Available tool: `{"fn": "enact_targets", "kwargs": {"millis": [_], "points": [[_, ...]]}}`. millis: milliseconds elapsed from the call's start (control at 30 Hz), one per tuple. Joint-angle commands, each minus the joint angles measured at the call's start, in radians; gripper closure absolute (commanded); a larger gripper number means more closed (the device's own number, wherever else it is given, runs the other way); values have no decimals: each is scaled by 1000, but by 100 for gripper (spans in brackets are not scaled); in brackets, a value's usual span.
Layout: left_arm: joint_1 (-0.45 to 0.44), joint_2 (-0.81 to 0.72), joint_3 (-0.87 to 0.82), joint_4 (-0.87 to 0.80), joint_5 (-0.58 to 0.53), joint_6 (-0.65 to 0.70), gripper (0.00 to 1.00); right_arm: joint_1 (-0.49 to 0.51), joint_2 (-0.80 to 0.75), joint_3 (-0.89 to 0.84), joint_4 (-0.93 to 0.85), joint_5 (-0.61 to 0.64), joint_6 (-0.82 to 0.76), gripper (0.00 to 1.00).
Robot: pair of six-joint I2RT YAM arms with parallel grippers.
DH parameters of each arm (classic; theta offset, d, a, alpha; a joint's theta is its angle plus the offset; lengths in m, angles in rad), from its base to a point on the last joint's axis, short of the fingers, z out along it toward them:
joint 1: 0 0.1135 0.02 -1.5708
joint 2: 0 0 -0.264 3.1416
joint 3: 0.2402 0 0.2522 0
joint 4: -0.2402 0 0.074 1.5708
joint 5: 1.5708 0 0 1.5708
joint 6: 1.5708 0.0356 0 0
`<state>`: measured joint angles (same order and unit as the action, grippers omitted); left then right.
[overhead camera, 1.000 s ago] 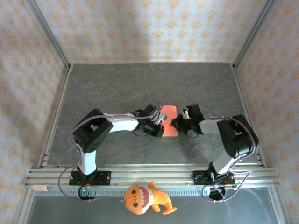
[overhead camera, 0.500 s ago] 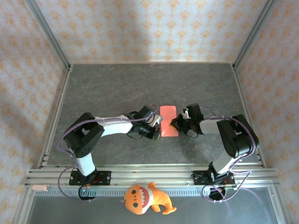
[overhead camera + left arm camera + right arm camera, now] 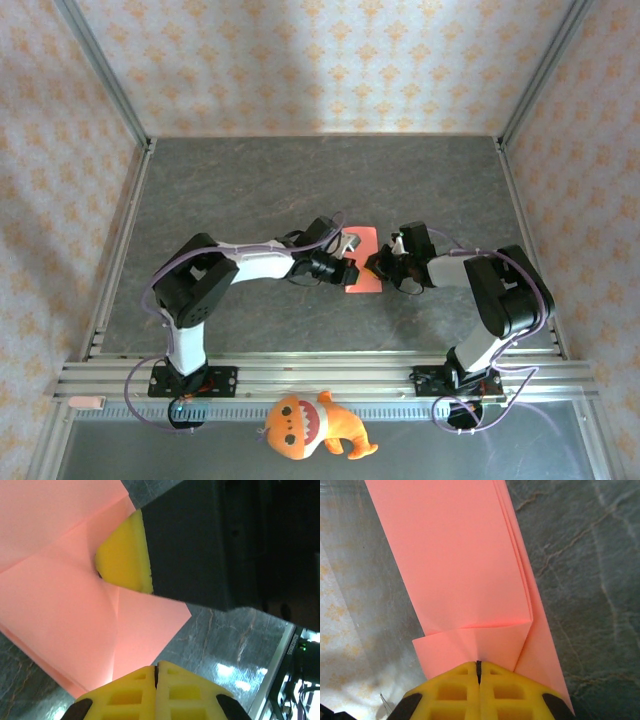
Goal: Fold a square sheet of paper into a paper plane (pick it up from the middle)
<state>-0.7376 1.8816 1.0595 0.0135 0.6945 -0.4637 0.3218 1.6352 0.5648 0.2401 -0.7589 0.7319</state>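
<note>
The square sheet of paper (image 3: 366,242) lies partly folded at mid-table, a red-pink strip with creases. My left gripper (image 3: 352,268) is shut, its tips over the strip's left edge. In the left wrist view its yellow tips (image 3: 156,672) meet at the paper's (image 3: 60,605) near edge with nothing between them. My right gripper (image 3: 373,266) is shut too and rests on the strip's right side. In the right wrist view its tips (image 3: 479,666) press on a small folded flap of the paper (image 3: 460,565). One of its yellow fingertips (image 3: 125,555) also appears on the paper in the left wrist view.
An orange plush toy (image 3: 310,425) lies below the aluminium rail (image 3: 320,378) at the near edge. Metal frame posts and patterned walls close in the grey stone-look table (image 3: 250,190) on three sides.
The left gripper drew back left off the paper half a second ago, then came right again onto the strip's left edge. The right gripper and the paper have stayed put.
</note>
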Motion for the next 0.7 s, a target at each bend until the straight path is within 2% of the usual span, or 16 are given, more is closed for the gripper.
{"fn": "enact_targets", "kwargs": {"millis": [0, 100, 333, 667], "points": [[-2, 25, 50, 5, -19, 3, 98, 2, 49, -22, -124, 92, -9, 100], [-2, 78, 66, -14, -41, 13, 98, 2, 47, -22, -122, 88, -9, 100], [-1, 86, 12, -31, -128, 15, 98, 1, 27, -13, -124, 74, -17, 99], [0, 55, -150, 59, -98, -21, 99, 1, -53, 49, -130, 31, -38, 94]]}}
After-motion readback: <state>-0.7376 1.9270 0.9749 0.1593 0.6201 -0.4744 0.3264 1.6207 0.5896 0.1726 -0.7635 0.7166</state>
